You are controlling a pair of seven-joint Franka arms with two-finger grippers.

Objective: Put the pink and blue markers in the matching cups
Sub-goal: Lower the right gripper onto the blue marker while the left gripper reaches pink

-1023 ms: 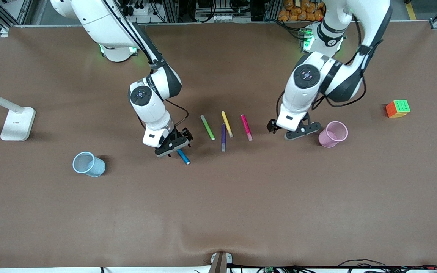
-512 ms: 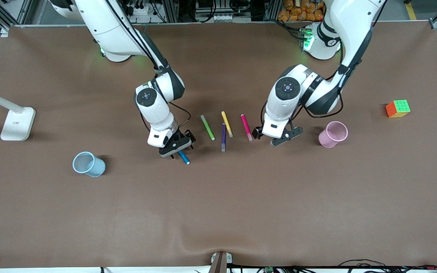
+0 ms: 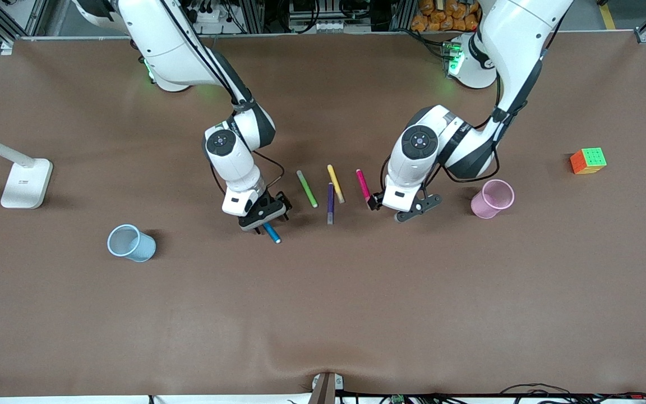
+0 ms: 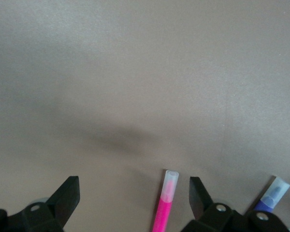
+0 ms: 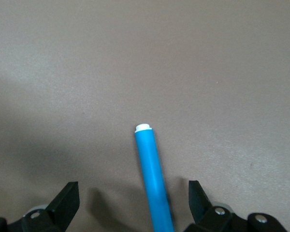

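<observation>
Markers between spread-fingered tools: blue marker [image 5: 152,179] under right tool [image 5: 133,203], pink marker [image 4: 164,205] under left tool [image 4: 134,198].

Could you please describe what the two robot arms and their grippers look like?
Both arms are glossy white with dark grey joint bands, round dark caps and thin black cables. The left gripper and right gripper are black, with wedge-shaped jaws. Green lights glow at both bases.

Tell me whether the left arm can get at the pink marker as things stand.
Probably yes: the left claw is open over the pink marker, which lies between its fingers with bare table beside it. The purple marker lies apart.
</observation>
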